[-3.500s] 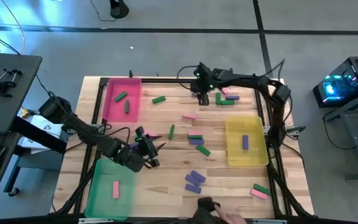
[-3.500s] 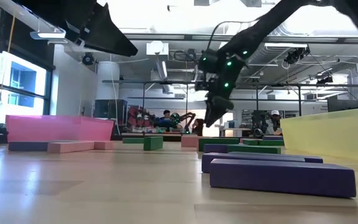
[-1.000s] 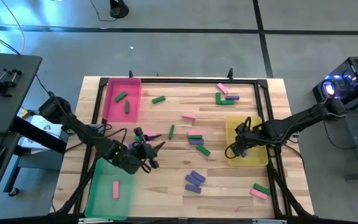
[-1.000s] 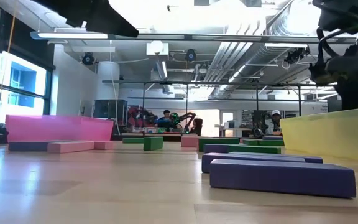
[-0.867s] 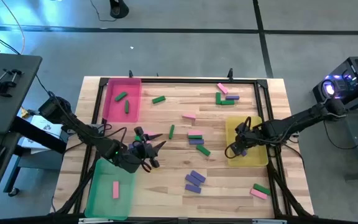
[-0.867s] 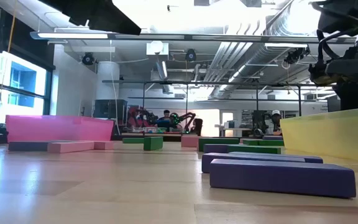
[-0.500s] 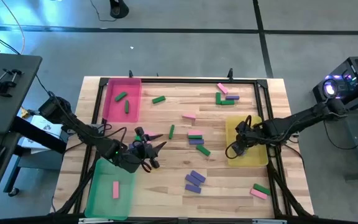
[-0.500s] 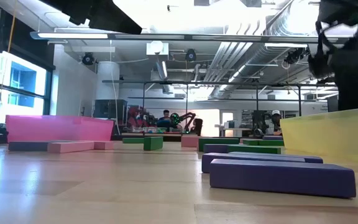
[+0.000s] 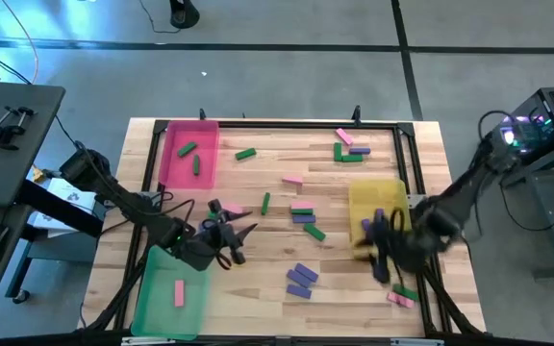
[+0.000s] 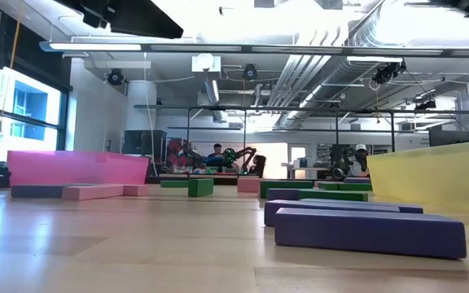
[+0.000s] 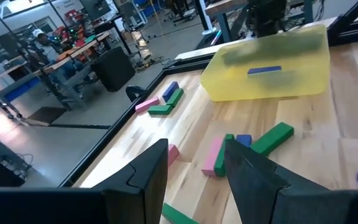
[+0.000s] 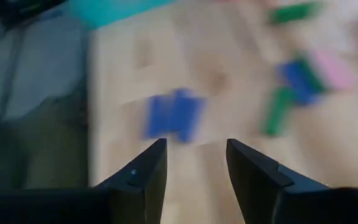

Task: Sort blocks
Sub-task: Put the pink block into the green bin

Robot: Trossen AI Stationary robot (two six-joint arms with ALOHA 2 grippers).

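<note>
The right gripper (image 9: 385, 252), fingers parted and empty, hangs off the yellow plastic tray's (image 9: 377, 195) near corner, two purple blocks (image 9: 380, 219) lying inside.

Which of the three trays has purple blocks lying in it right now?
The yellow tray, on the table's right side. Two purple blocks lie in it, while the pink tray holds two green blocks and the green tray holds one pink block.

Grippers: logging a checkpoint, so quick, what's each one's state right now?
Left gripper: open, holding nothing.
Right gripper: open, holding nothing.
</note>
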